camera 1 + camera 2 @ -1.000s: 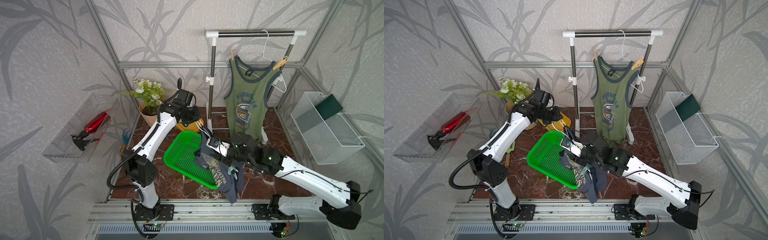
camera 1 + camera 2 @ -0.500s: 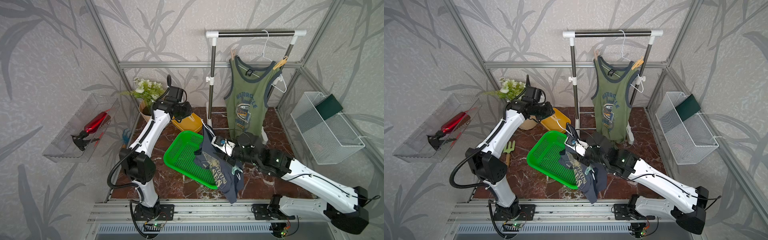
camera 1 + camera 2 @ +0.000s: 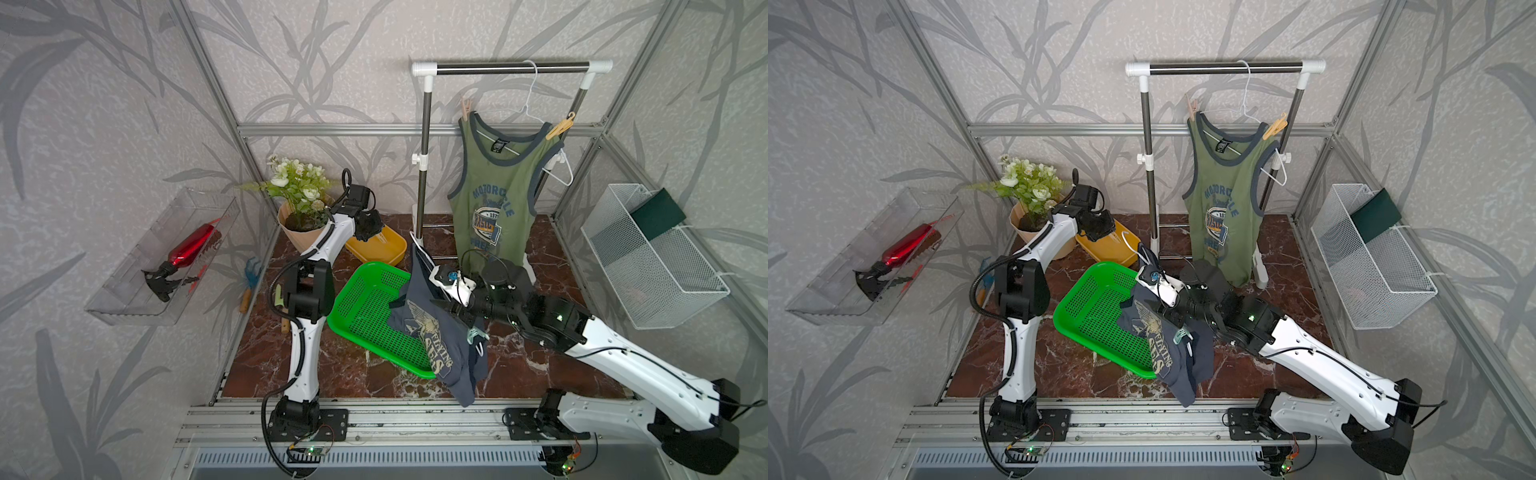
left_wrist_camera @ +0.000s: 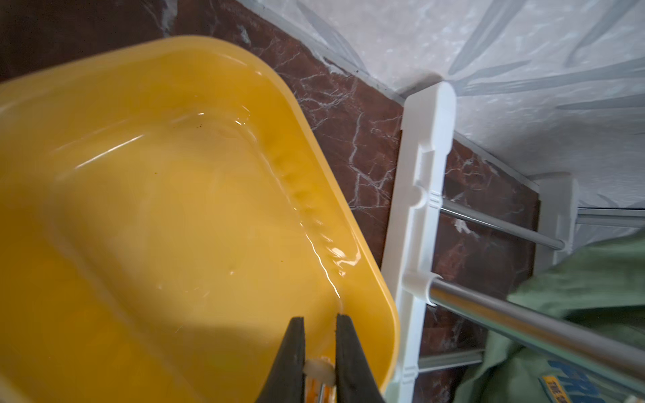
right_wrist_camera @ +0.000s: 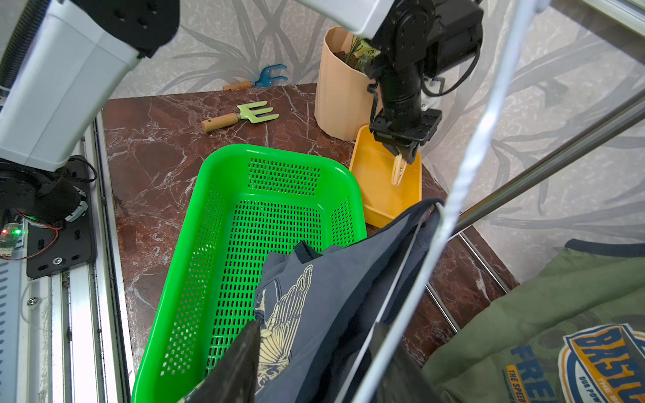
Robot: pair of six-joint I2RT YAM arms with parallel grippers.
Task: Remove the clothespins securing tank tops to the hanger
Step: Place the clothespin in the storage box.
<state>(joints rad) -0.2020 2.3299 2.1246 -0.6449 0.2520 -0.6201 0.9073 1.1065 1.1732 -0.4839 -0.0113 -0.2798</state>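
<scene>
Clothespins (image 3: 466, 109) clip both shoulders of the green top (image 3: 490, 187) to its hanger (image 3: 530, 104) on the rack (image 3: 511, 68) in both top views. The left gripper (image 3: 366, 237) hangs over the yellow tray (image 3: 390, 251) beside the plant pot (image 3: 297, 239). The right gripper (image 3: 453, 309) holds up the blue top (image 3: 436, 349), which drapes over the near corner of the green basket (image 3: 361, 307) on the tabletop (image 3: 353, 374). In the left wrist view, the left fingers (image 4: 295, 349) are closed on a pale clothespin (image 4: 318, 370) over the tray, with the rack's white foot (image 4: 425, 174) alongside. In the right wrist view, that clothespin points down into the tray from the left fingers. The right fingers (image 5: 241, 363) grip the blue top, a blurred white wire (image 5: 453, 209) running between them, and a garden fork (image 5: 241, 117) lies on the tabletop beyond the basket.
</scene>
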